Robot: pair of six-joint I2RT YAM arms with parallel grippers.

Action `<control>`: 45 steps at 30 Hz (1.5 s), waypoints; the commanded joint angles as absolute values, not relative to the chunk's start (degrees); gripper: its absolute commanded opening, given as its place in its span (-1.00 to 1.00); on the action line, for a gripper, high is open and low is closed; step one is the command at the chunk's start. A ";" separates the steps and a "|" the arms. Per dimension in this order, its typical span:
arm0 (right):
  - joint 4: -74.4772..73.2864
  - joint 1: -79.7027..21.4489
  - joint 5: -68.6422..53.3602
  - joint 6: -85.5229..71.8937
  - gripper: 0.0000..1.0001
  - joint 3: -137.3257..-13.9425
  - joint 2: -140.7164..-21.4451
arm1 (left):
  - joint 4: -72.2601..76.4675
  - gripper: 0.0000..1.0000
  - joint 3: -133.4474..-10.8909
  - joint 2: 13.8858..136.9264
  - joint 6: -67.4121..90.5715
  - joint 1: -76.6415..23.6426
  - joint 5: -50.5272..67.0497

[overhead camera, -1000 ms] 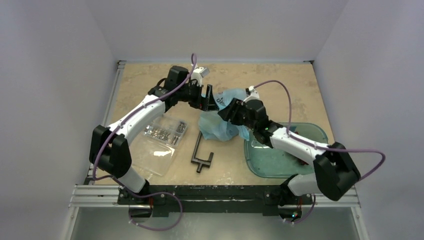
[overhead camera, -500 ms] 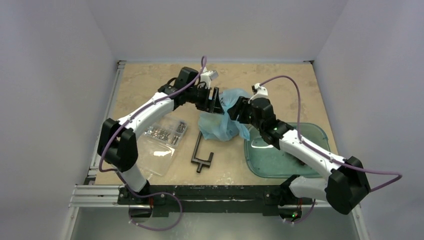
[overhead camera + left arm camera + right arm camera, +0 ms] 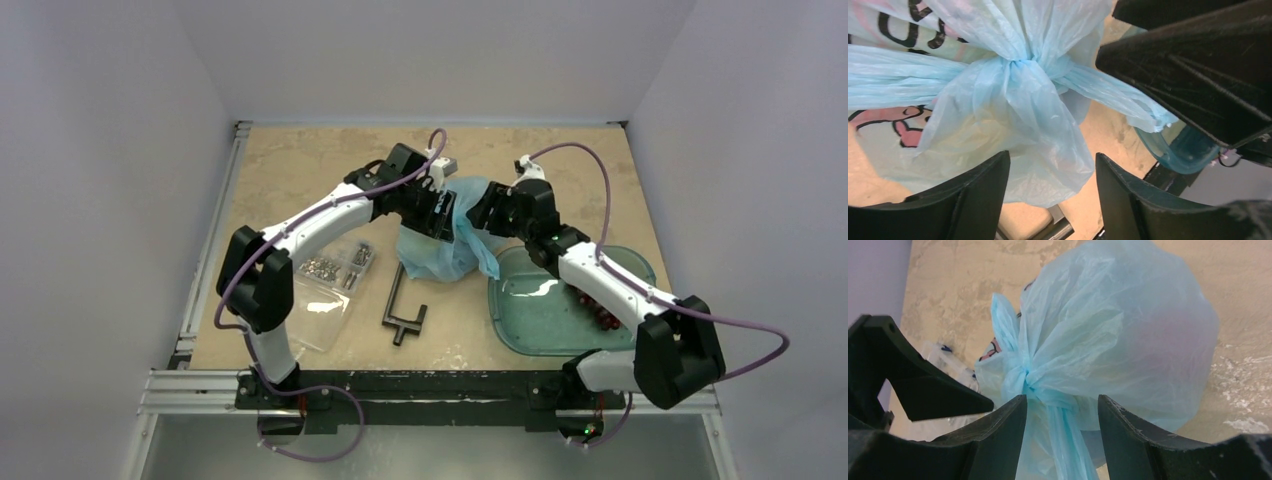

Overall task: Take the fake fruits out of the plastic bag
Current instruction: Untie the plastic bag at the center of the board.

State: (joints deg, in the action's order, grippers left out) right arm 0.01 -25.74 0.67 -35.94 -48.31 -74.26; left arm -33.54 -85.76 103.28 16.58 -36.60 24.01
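The light-blue plastic bag (image 3: 440, 250) lies knotted at mid table, its printed side toward my left wrist. My left gripper (image 3: 437, 205) hangs over its far left side, my right gripper (image 3: 482, 215) over its far right side. In the left wrist view the knot (image 3: 1013, 65) sits ahead of my open left gripper (image 3: 1052, 175), with a loose flap of bag between the fingers (image 3: 973, 200). In the right wrist view my right gripper (image 3: 1063, 415) stands open astride a twisted handle strand (image 3: 1063, 435) just below the knot (image 3: 1025, 377). A dark red grape bunch (image 3: 603, 315) lies in the tray. Other fake fruits are hidden.
A teal tray (image 3: 530, 320) sits right of the bag, its rim (image 3: 1188, 150) showing in the left wrist view. A clear flat box of metal screws (image 3: 325, 275) lies left of the bag. A black clamp-like tool (image 3: 400, 310) lies in front of it.
Both arms have swung right. My left gripper has come over the bag with its jaws narrower than before. My right gripper has moved up to the knot.
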 commanded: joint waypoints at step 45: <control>6.11 -26.06 -1.55 -49.43 -0.30 -51.34 -83.84 | -35.92 -1.00 -93.12 108.35 12.58 -34.60 25.05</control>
